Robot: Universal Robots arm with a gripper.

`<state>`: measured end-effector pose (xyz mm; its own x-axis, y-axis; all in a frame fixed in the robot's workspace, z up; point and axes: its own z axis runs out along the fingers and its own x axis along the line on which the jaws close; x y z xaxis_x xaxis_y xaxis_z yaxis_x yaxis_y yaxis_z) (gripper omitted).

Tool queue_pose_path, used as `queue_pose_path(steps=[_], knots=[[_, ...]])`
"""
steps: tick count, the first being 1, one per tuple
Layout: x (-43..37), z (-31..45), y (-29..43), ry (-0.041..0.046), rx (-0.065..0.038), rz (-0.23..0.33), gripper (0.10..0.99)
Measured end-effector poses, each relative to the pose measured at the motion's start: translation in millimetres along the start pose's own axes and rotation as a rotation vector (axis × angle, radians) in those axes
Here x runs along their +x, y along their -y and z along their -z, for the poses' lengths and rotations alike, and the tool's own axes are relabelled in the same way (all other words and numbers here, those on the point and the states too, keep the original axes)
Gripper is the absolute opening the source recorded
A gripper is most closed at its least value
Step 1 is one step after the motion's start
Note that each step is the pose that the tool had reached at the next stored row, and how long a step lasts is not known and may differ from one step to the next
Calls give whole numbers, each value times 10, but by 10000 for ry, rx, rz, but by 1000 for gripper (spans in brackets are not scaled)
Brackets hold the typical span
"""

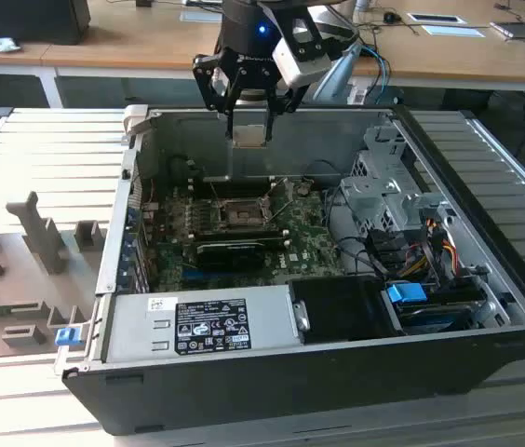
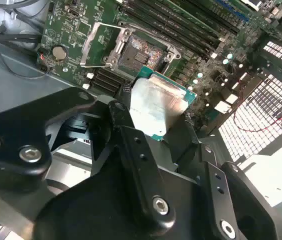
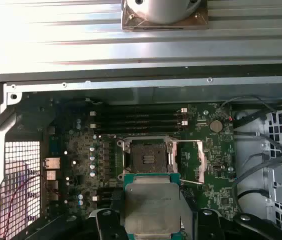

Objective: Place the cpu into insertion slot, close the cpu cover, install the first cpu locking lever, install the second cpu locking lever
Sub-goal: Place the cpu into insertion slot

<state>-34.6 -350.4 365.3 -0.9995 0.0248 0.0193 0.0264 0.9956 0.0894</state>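
I had my gripper (image 1: pixel 248 119) clenched on the cpu (image 1: pixel 248 134), 2 fingers (image 2: pixel 122 122) pinching its opposite edges, metal top facing the wrist cameras. It hung well above the motherboard (image 1: pixel 314 244), up by the far wall of the open case (image 1: pixel 337 140), not yet touching anything. In the exterior view the insertion slot (image 1: pixel 241 216) lay below it and nearer.

The slot was bare and the cpu cover (image 3: pixel 188 160) was swung open, lying flat beside the socket on 1 side, so the seat itself was free. As I judged it, doing this step well meant keeping the chip level, squaring its edges to the socket frame, and setting it in without any sideways scrape, since the contacts in that recess looked fine and easy to bend. I could not tell from these views which corner carried the key mark.

Around the socket things were crowded. A row of memory sticks (image 3: pixel 136 120) ran just beside its far side, and a black card (image 1: pixel 239 250) stood close on its near side. A coin battery (image 3: pixel 216 125) sat beyond the open cover. Toward the exterior view's right, cables (image 1: pixel 411 247) and a drive cage (image 1: pixel 388 191) were well apart from my path. The power supply (image 1: pixel 197 324) sat along the near edge.
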Motion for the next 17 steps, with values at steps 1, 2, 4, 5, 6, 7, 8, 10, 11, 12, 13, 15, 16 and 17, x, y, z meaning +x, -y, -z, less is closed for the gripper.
queue_pose_path(steps=[1,2,4,5,6,7,8,10,11,12,13,15,16,17], knots=[[0,0,0,0,0,0,533],[0,0,0,0,1,-5,533],[0,0,0,18,7,-198,533],[0,-1,1,33,17,-359,533],[0,-1,1,46,20,-509,533],[0,-2,0,58,20,-646,533],[0,-3,0,73,19,-808,533],[0,-4,0,106,14,-1185,533],[0,-6,0,126,11,-1411,533],[0,-12,1,137,6,-1537,533],[0,-21,2,142,6,-1586,533],[0,-42,4,139,6,-1590,533],[-1,-49,5,140,14,-1602,533],[-1,-51,5,143,22,-1632,533]])
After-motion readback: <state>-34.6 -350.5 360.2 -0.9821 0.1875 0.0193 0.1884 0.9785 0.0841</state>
